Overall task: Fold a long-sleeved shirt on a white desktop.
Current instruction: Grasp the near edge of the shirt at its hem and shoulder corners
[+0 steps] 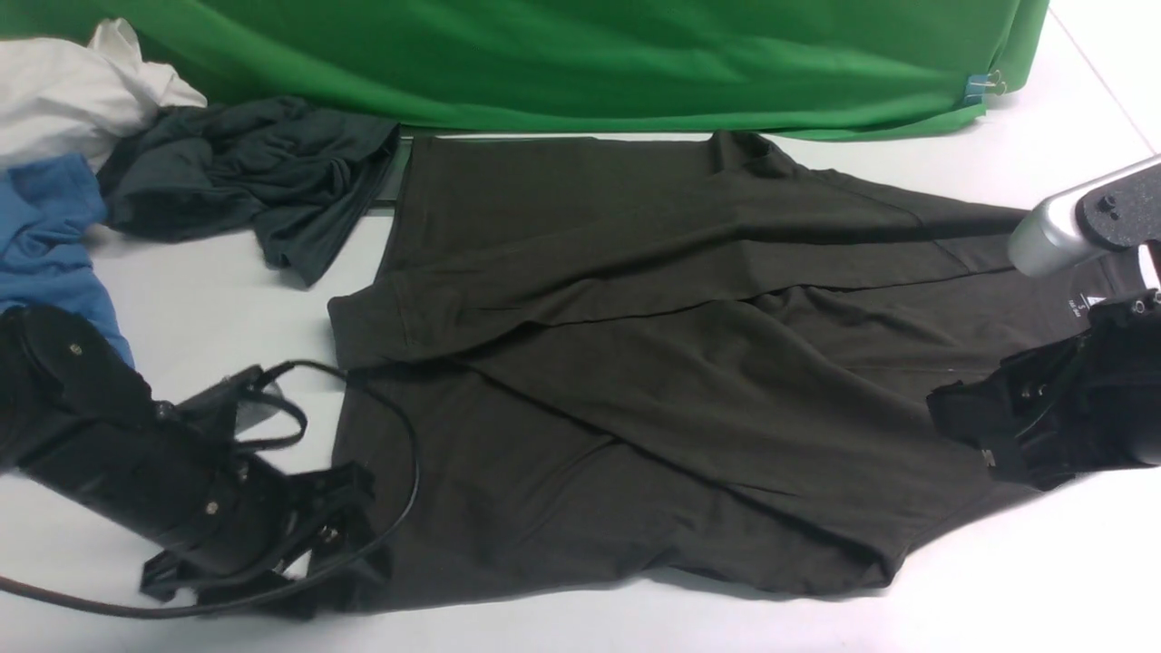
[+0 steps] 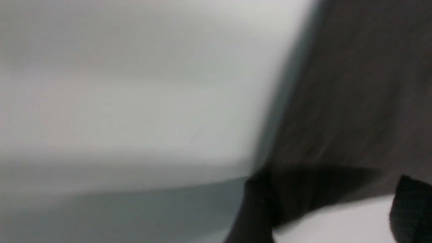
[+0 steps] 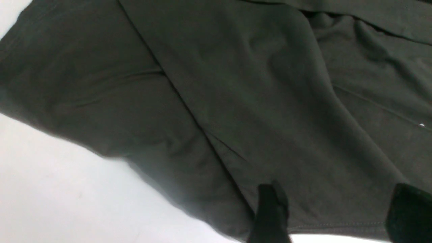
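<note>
I take this for a robot lab set up for recording: a green cloth backdrop (image 1: pixel 580 63) hangs along the far edge of my plain white desk (image 1: pixel 1043 580), held at its right corner by a binder clip (image 1: pixel 984 86). Spare clothes lie heaped at the far left: a white cloth (image 1: pixel 63 100), a blue shirt (image 1: pixel 45 227) and a charcoal garment (image 1: pixel 245 172). A bare black cable (image 1: pixel 415 472) loops off my left arm (image 1: pixel 100 444) over the desk.

Dark long-sleeved shirt (image 1: pixel 635 363): soft knit cloth, matt, a few creases. white desktop (image 1: pixel 1043 580): hard, smooth, mostly matt. green backdrop (image 1: pixel 590 63): thin cloth w/ a slight shine. charcoal-grey garment (image 1: pixel 263 172) & blue shirt (image 1: pixel 50 227): soft matt cloth, crumpled. wrist camera casing: smooth silver metal. cable (image 1: pixel 415 472): black, smooth.
</note>
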